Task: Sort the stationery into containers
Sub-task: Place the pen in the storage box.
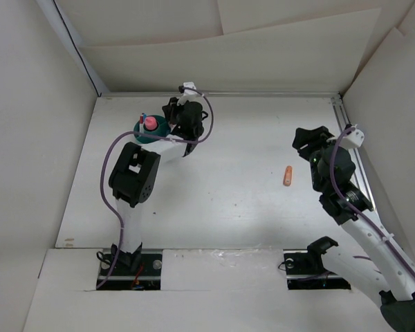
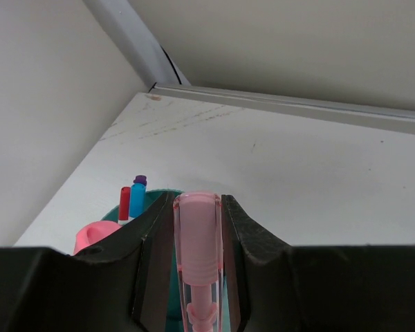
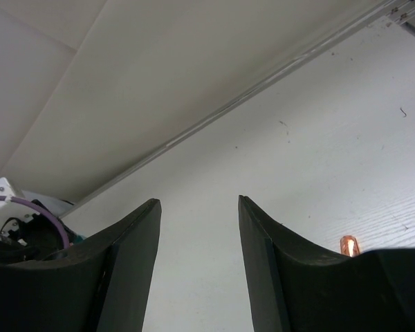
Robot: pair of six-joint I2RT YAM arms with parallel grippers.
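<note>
- From above, the left gripper [image 1: 173, 114] hung just beside the teal cup [image 1: 152, 133] at the far left of the table [image 1: 228, 207]. An orange marker [image 1: 288, 176] lay near the right gripper [image 1: 306, 138], not touching it.
- At the left wrist, the fingers [image 2: 152, 263] pinched a pink marker [image 2: 197, 242] over the cup, which held red-, blue- and purple-capped pens [image 2: 137, 197].
- At the right wrist, the fingers [image 3: 135, 263] stood wide apart and held nothing.

White table [image 1: 221, 207], plain cream walls [image 1: 28, 138], aluminium rail [image 1: 263, 93]
</note>
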